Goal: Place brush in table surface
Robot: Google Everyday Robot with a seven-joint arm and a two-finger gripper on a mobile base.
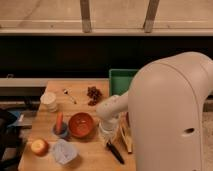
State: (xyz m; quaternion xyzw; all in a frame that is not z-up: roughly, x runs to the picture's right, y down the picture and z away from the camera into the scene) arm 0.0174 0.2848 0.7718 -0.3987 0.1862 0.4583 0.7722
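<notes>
The brush (115, 152) is a slim black stick lying at a slant on the tan wooden table surface (92, 150), near the front edge. Its upper end sits right under my gripper (106, 136), which hangs at the end of the white arm just right of the orange bowl (81, 125). I cannot tell whether the gripper still touches the brush. A pale yellow wooden fork (125, 138) lies just right of the gripper, partly hidden by my arm.
A green tray (121, 80) stands at the back right. Dark red fruit (93, 95), a small spoon (68, 95) and a white cup (48, 100) are at the back. A blue dish with a carrot (60, 128), an apple (39, 146) and a clear cup (64, 151) are at the left.
</notes>
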